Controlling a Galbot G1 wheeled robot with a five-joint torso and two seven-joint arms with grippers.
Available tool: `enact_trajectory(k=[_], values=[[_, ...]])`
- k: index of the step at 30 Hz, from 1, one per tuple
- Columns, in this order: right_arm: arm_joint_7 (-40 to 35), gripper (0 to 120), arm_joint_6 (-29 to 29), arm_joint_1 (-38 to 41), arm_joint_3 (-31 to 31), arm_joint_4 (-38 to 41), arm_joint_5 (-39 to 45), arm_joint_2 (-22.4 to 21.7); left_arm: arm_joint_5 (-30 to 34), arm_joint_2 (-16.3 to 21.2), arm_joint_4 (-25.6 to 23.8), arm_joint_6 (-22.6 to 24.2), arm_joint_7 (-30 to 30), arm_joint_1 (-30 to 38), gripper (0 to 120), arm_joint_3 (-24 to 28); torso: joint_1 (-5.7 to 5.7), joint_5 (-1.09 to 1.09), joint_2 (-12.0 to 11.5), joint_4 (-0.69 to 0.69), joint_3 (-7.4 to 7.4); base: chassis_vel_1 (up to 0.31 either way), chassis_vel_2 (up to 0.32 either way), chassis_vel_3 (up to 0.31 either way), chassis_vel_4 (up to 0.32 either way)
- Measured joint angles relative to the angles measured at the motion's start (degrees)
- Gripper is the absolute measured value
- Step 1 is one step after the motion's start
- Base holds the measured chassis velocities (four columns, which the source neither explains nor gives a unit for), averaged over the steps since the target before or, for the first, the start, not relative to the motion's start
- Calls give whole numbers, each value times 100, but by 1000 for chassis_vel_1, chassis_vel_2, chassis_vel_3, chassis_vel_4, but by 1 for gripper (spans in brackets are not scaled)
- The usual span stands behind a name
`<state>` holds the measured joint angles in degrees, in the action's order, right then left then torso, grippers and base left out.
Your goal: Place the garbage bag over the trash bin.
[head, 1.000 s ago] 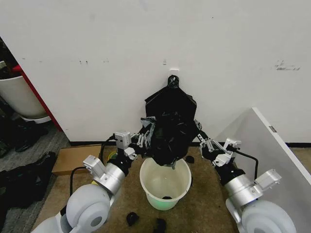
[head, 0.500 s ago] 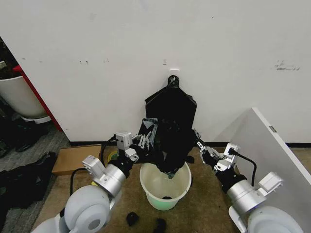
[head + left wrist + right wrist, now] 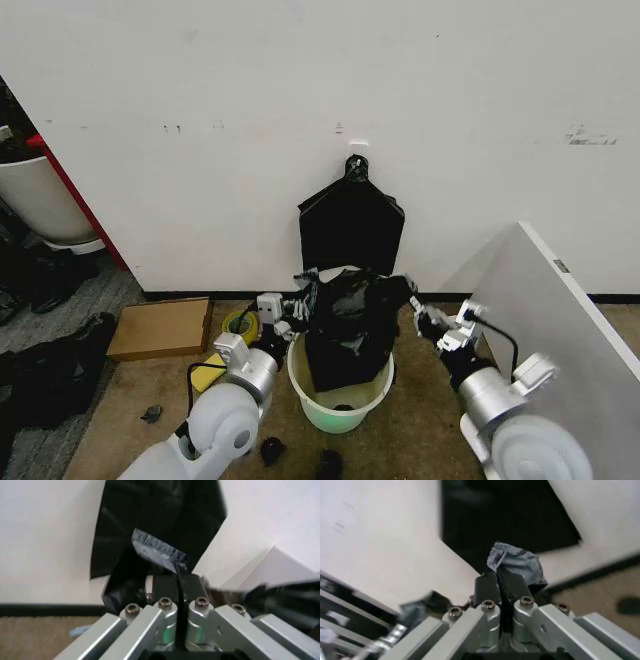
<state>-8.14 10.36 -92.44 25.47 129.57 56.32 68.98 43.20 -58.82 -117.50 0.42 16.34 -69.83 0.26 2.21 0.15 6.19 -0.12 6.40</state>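
Two edges of the thin, glossy black plastic garbage bag (image 3: pixel 345 325) are pinched, one by the left gripper (image 3: pixel 297 305) and one by the right gripper (image 3: pixel 418 316), each clenched on a crumpled tuft of film, as is seen in the wrist views (image 3: pixel 159 553) (image 3: pixel 515 564). The bag hangs at lower centre of the head view, its body already sunk into the round white plastic trash bin (image 3: pixel 340 385). To do this step well, it is judged that the mouth should be held wide and level, with both edges kept clear of the rim before being drawn down outside it; an uneven pull could tip the light bin.

A flat black kite-shaped bundle (image 3: pixel 352 225) is hung on the white wall directly behind. A brown cardboard box (image 3: pixel 160 328) and a yellow tape roll (image 3: pixel 238 325) lie at lower left. A white slanted panel (image 3: pixel 560 330) stands near the right arm and may crowd it.
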Motion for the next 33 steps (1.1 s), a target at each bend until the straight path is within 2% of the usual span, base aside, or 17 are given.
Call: enact_trajectory(k=[5,9,14,22,27,33], values=[[41,0,-216,-110,-184,-623,-562,176,-165,7,53,-60,31,-332,0,-134,0,1,0,0,0,0,0,0,0],[-63,0,-219,-207,-181,-722,-794,184,-256,7,38,-85,48,-555,0,-293,0,1,0,1,0,0,0,0,0],[-367,0,2,-621,-155,-647,-1484,108,-541,14,-90,-191,101,-1183,0,-495,0,0,0,0,-1,0,0,0,0],[-567,0,329,-868,-255,-471,-1928,33,-868,-56,-124,-301,97,-1877,0,-504,0,1,0,1,-1,0,0,0,0],[-684,0,590,-906,-267,-443,-2057,-31,-941,-51,-98,-306,120,-2135,0,-520,0,1,0,0,-1,0,0,0,0],[-894,0,1064,-1038,-187,-182,-2063,-132,-996,36,-316,-251,179,-2454,0,-554,0,0,0,0,-1,0,0,0,0]])
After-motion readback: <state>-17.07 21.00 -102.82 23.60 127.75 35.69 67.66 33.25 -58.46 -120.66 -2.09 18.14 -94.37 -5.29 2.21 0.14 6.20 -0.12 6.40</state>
